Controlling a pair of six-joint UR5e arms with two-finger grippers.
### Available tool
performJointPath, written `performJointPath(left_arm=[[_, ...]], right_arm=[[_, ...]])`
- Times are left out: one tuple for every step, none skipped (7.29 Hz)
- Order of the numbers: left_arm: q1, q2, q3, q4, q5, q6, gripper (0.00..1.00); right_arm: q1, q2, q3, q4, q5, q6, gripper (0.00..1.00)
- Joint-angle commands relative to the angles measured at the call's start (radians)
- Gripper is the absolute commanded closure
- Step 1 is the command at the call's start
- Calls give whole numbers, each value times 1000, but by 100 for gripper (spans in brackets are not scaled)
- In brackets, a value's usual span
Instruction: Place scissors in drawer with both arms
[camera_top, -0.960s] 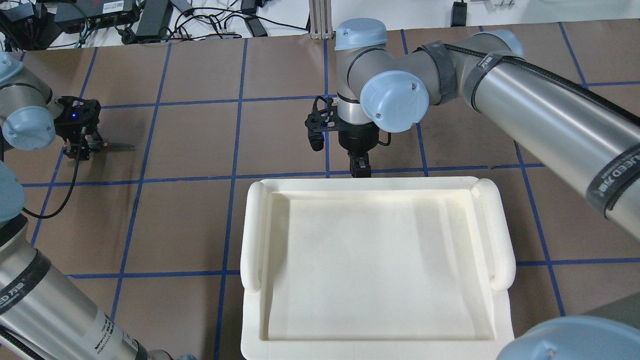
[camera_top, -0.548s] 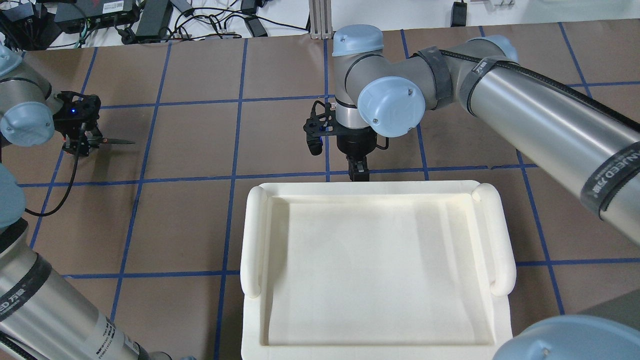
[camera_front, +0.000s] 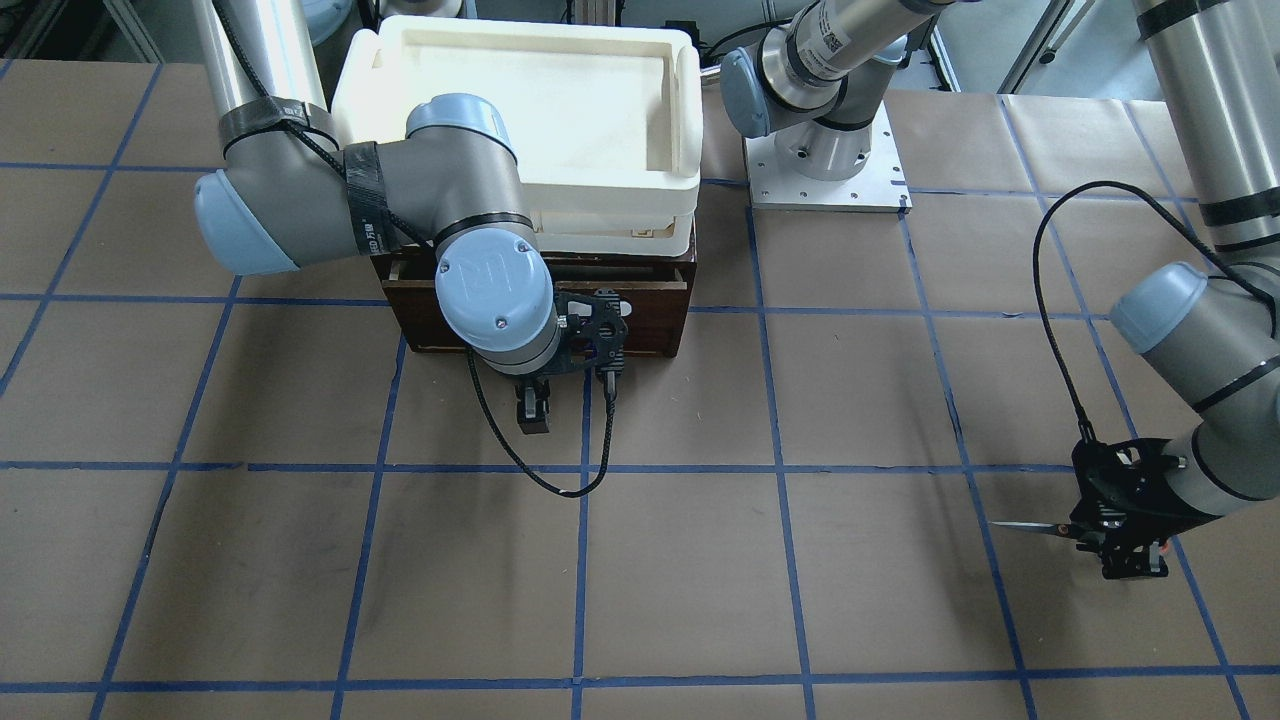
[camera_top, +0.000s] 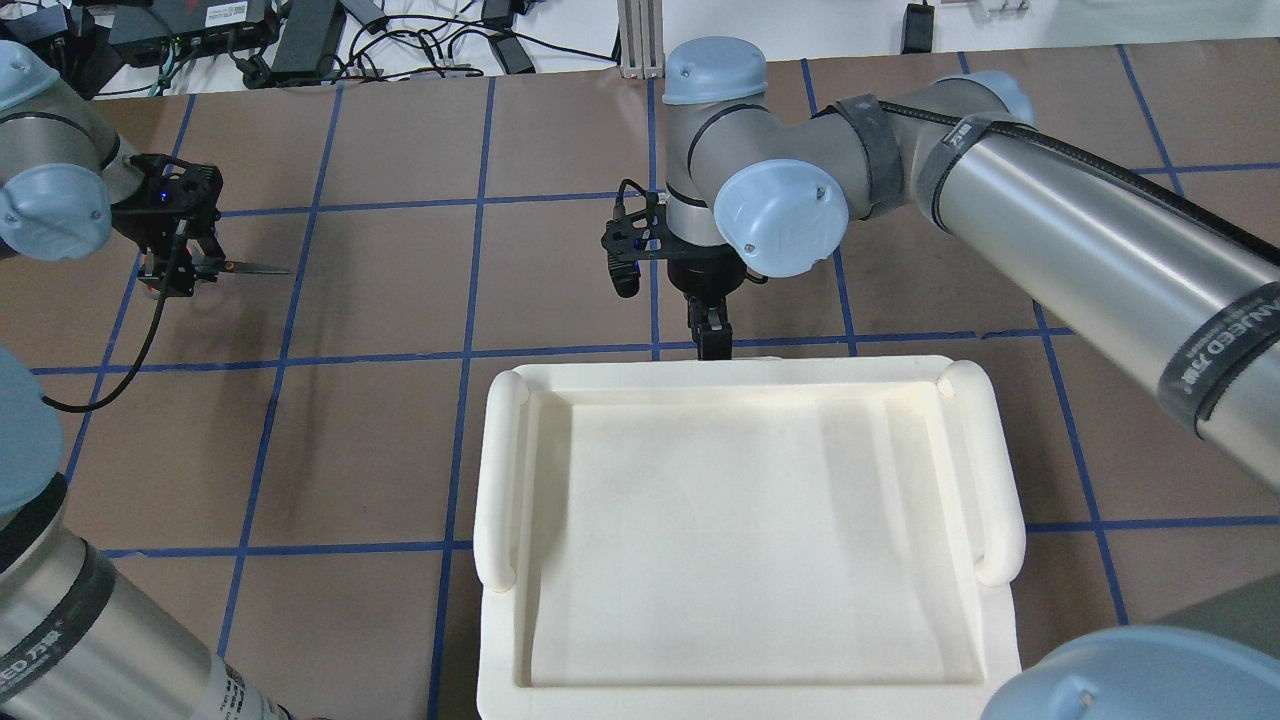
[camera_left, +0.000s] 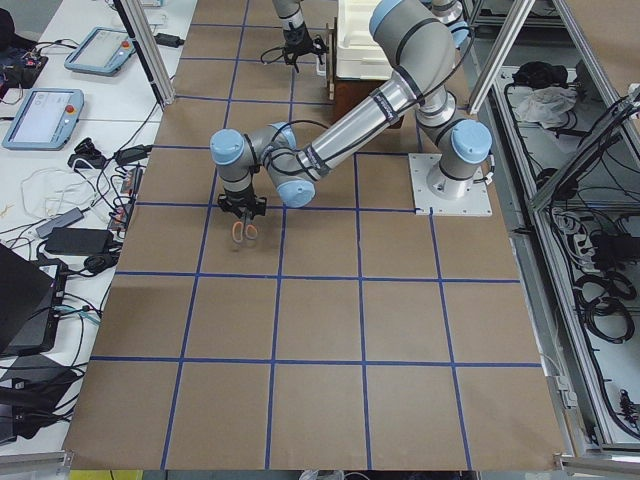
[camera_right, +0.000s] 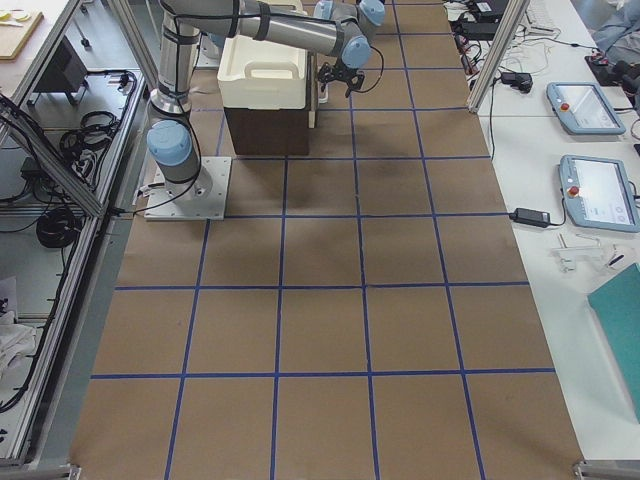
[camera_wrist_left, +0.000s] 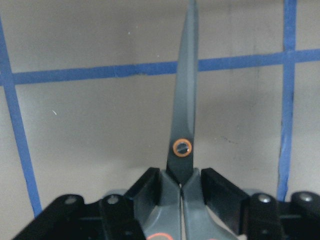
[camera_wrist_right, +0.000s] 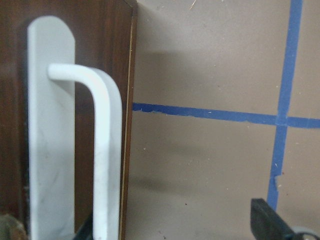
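My left gripper is shut on the scissors at their handles, far left, just above the table. The grey blades point towards the middle. The left wrist view shows the scissors clamped between both fingers, the orange pivot ring in front. The scissors also show in the front view. My right gripper is open at the front of the dark-brown drawer. Its white bar handle stands between the fingers, close to one of them. The other fingertip is well apart from it.
A cream-white tray-box sits on top of the drawer unit and hides it from above. A black cable loop hangs under the right wrist. Cables and electronics lie beyond the far table edge. The left arm's base plate stands beside the unit.
My left gripper has moved a little right and away from the robot with the scissors in it. My right gripper has barely moved at the drawer front.
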Motion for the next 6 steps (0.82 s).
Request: performJointPath(left_arm=[[-47,64,0,-92,3,-77,100],[-83,95,0,-140,4,-142,100],[-106,134,0,-213,7,-179,100],[-123,170,0,-250,6,-235,100],[-156,190,0,-274,7,-244,100],[-178,204,-2,-289,7,-301,100]], right_arm=[[-4,1,-6,-30,-2,-1,0],[-5,1,-8,-41,-3,-1,0],[-8,3,-8,-45,-8,-1,0],[-13,4,-11,-58,-12,-6,0],[-25,18,-38,-67,-12,-8,0],[-30,44,-78,-67,-15,-8,0]])
